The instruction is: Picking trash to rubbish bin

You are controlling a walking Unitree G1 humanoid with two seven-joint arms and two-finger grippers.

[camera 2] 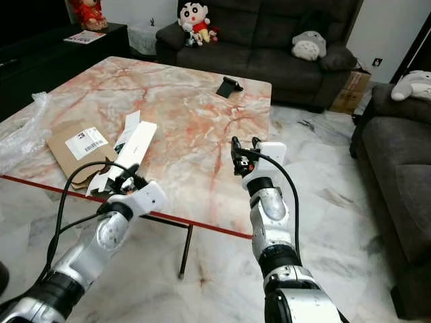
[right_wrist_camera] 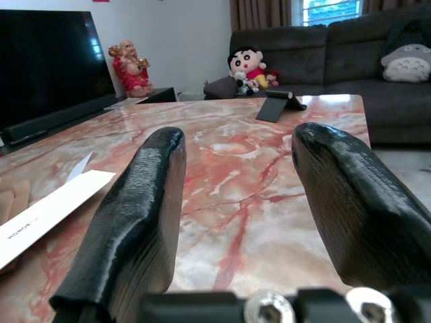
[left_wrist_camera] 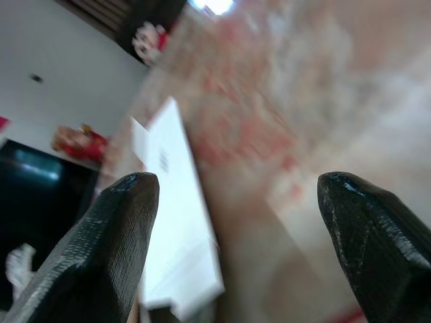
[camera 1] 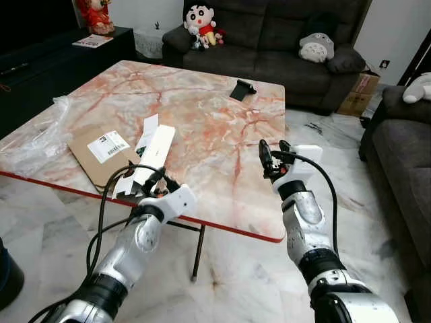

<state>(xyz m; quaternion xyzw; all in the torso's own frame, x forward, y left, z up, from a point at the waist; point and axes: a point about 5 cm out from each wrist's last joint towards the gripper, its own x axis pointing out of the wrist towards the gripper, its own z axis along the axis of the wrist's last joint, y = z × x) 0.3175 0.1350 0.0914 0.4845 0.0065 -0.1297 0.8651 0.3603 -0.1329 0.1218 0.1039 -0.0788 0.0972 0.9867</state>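
A long white box [camera 1: 152,156] lies on the marble table [camera 1: 202,101], its near end by the front edge. Beside it lie a flat brown cardboard mailer [camera 1: 102,153] with a white label and crumpled clear plastic [camera 1: 37,138] at the table's left edge. My left gripper [camera 1: 157,182] is open just at the near end of the white box [left_wrist_camera: 172,215], with nothing between its fingers. My right gripper [camera 1: 275,156] is open over the table's front right part, holding nothing; the white box [right_wrist_camera: 47,212] lies well off to its left.
A black phone stand [camera 1: 242,89] sits at the table's far right. A dark sofa [camera 1: 283,40] with soft toys stands behind, another sofa [camera 1: 404,148] at the right, cardboard boxes [camera 1: 357,94] between them. A black TV cabinet [camera 1: 47,67] runs along the left. Marble floor surrounds the table.
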